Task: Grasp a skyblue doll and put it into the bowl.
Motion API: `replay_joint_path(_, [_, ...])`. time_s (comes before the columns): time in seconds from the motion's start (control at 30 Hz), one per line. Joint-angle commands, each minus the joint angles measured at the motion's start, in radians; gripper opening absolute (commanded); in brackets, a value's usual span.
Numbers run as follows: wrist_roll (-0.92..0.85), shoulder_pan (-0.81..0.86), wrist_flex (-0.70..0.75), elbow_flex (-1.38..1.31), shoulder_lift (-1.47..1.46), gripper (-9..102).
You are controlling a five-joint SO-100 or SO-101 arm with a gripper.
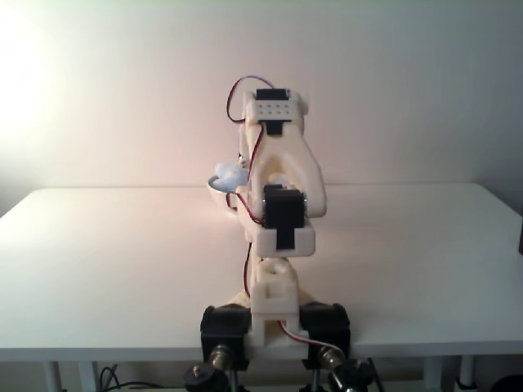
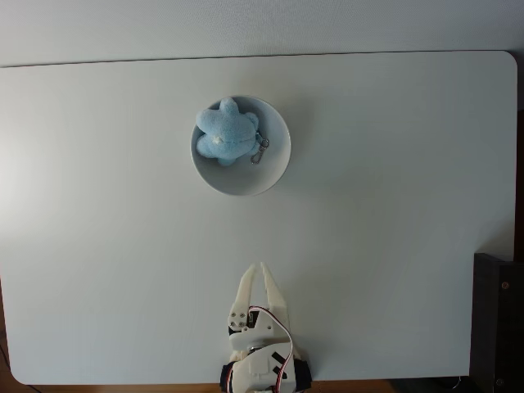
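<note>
In the fixed view from above, the skyblue doll (image 2: 224, 134) lies inside the white bowl (image 2: 273, 168), in its left part, with its metal clasp resting on the bowl's floor to the right. The bowl stands on the white table (image 2: 393, 180), left of centre and toward the far edge. My gripper (image 2: 256, 267) is well short of the bowl, near the table's front edge, pointing toward it; its fingers are slightly apart with nothing between them. In the fixed view from behind the arm, the doll (image 1: 230, 173) and a bit of the bowl's rim (image 1: 217, 189) peek out left of the arm.
A black box-like object (image 2: 496, 321) sits at the table's front right corner in the view from above. The arm's base (image 1: 274, 322) is clamped to the front edge of the table. A pale wall stands behind the table.
</note>
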Motion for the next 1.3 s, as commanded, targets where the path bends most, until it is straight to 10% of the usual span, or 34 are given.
replay_joint_path(0.0, [-0.003,-0.005,-0.063,-0.002,0.307,1])
replay_joint_path(1.27, [-0.006,0.002,-0.066,0.101,0.308,1])
